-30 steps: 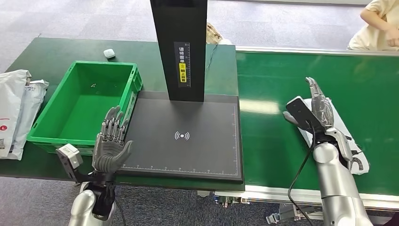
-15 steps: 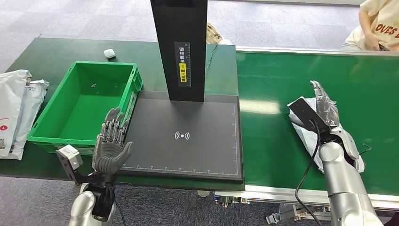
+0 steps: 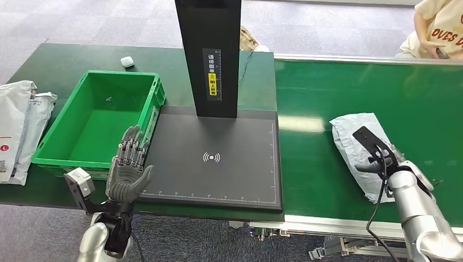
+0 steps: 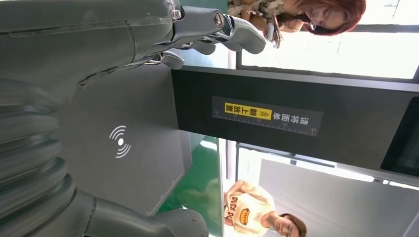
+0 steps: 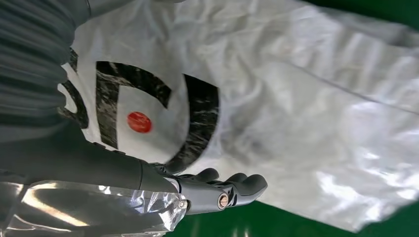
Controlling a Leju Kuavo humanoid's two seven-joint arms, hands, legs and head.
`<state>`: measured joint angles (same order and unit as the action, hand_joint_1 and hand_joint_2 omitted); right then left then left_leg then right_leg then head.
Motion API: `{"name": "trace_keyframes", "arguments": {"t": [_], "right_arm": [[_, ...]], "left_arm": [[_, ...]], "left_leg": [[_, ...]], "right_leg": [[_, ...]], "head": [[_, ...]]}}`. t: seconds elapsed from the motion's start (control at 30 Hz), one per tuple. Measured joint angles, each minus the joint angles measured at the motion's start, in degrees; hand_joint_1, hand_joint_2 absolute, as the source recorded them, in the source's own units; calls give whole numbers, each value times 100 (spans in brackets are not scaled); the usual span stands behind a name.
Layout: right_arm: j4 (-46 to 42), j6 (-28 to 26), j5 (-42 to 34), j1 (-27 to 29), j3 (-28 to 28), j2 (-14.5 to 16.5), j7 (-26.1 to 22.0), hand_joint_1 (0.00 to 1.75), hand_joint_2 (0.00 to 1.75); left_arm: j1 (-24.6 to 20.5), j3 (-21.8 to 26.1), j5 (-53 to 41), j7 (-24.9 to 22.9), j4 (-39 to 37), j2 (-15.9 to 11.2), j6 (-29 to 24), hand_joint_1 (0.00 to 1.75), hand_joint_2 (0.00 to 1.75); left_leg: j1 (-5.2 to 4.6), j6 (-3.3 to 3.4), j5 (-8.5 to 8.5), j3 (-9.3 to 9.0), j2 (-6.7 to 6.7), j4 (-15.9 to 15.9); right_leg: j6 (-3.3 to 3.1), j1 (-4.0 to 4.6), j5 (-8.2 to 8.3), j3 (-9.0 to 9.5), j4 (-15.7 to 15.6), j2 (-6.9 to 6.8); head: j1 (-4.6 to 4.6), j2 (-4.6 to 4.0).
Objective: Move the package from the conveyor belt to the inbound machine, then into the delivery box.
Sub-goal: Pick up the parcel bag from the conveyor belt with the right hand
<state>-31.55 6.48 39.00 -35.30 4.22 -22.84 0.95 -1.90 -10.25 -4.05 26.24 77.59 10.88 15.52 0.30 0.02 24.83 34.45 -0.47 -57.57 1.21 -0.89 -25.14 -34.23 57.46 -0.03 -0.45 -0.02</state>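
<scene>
Head view, package: white poly package (image 3: 357, 143) flat on the green belt (image 3: 316, 98), right of the black machine (image 3: 218, 158); not yet lifted.
Head view, long axis: runs slantwise, from the far end nearer the machine to the near end by the belt's front edge.
Head view, right hand: right hand (image 3: 382, 161) down on the near half of the package, wrist behind it toward the robot; fingers open over the film, grip cannot be told from here.
Head view, nearer hand: right, plainly; package under and just ahead of it.
Head view, left hand: left hand (image 3: 129, 169) raised at the machine's near left corner, fingers apart, holding nothing; well apart from the package.
Head view, box: green box (image 3: 95, 117) left of the machine, touching or just beside its edge; holds no parcel.
Head view, other: spare white bags (image 3: 19, 128) on the bench at far left; a person (image 3: 439, 27) seated beyond the belt.
Left wrist view, left hand: fingers (image 4: 217, 29) spread, nothing between them; machine's pad and black post (image 4: 296, 118) ahead.
Right wrist view, package: crinkled white film with a black print and a red dot (image 5: 139, 122), green belt at the edges.
Right wrist view, right hand: fingers (image 5: 232, 187) straight at the package's edge, thumb side lying across the print; film seems bunched at the palm, yet a firm hold cannot be told.
Judged next: likely a grasp of the near end, then a carry leftward to the machine's pad.
</scene>
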Motion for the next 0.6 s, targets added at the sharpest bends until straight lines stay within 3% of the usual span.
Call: {"name": "trace_keyframes", "arguments": {"t": [0.37,0.5,0.6], "right_arm": [[767,273,243,-200,62,-87,340,0,175],[894,631,411,-297,206,-111,458,169,175],[956,770,484,-330,323,-123,471,175,175]], "left_arm": [[-11,-35,50,40,-24,-49,-51,0,175],[-12,-71,67,45,-34,-62,-81,0,175],[-16,-88,71,48,-67,-67,-103,0,175]], "left_leg": [[1,1,0,-1,4,1],[1,2,0,-2,3,1],[1,2,0,-2,3,0]], "right_leg": [[0,4,0,0,0,4],[0,2,0,1,0,2],[1,2,-1,1,0,1]], "head": [[1,0],[1,0],[0,0]]}}
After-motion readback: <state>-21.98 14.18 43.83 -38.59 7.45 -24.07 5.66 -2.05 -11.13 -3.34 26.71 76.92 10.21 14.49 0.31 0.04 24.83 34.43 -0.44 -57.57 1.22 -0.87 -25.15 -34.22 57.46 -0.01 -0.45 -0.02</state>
